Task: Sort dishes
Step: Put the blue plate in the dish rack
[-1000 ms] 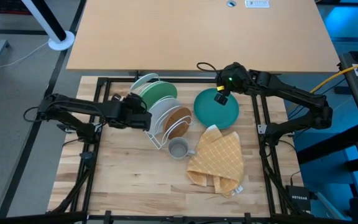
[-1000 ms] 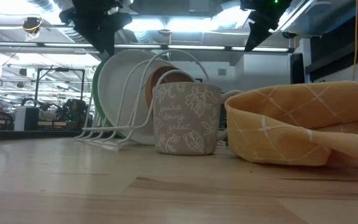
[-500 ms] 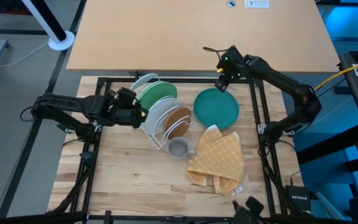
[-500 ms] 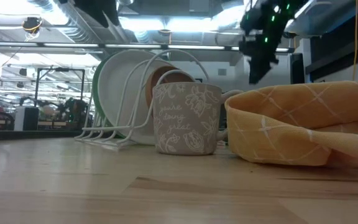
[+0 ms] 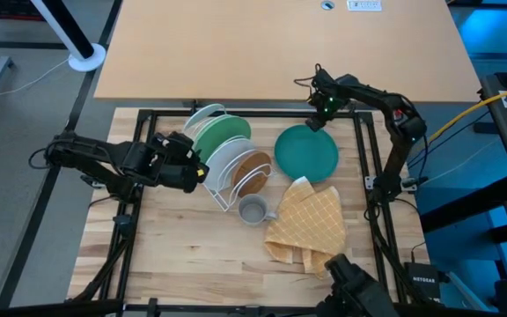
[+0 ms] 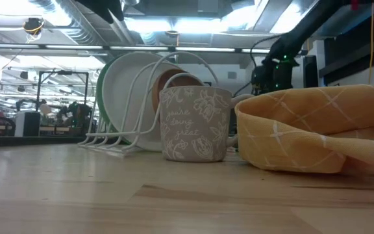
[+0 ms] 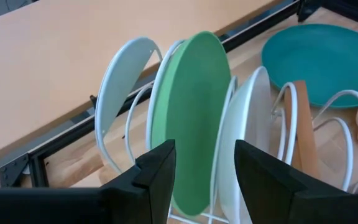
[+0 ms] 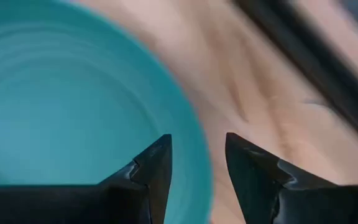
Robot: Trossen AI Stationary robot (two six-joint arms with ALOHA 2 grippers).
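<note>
From above, the teal plate (image 5: pixel 306 151) lies flat on the counter (image 5: pixel 174 246) beside the rack (image 5: pixel 227 167), which holds the green plate (image 5: pixel 223 134), white plate (image 5: pixel 229 161) and wooden plate (image 5: pixel 253 172). The left wrist view shows the left gripper (image 7: pixel 202 163) spread, empty, before the green rim. The right wrist view shows the right gripper (image 8: pixel 196 152) spread over the teal rim (image 8: pixel 197 155). Likely stiff, slick, breakable; pinch the rim.

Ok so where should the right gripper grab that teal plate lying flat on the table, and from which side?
Probably the far rim, from above. The teal plate lies flat on the table, so only its thin raised edge offers a pinch. The right gripper hovers open just over that far edge, and the yellow cloth crowds the near rim.
</note>
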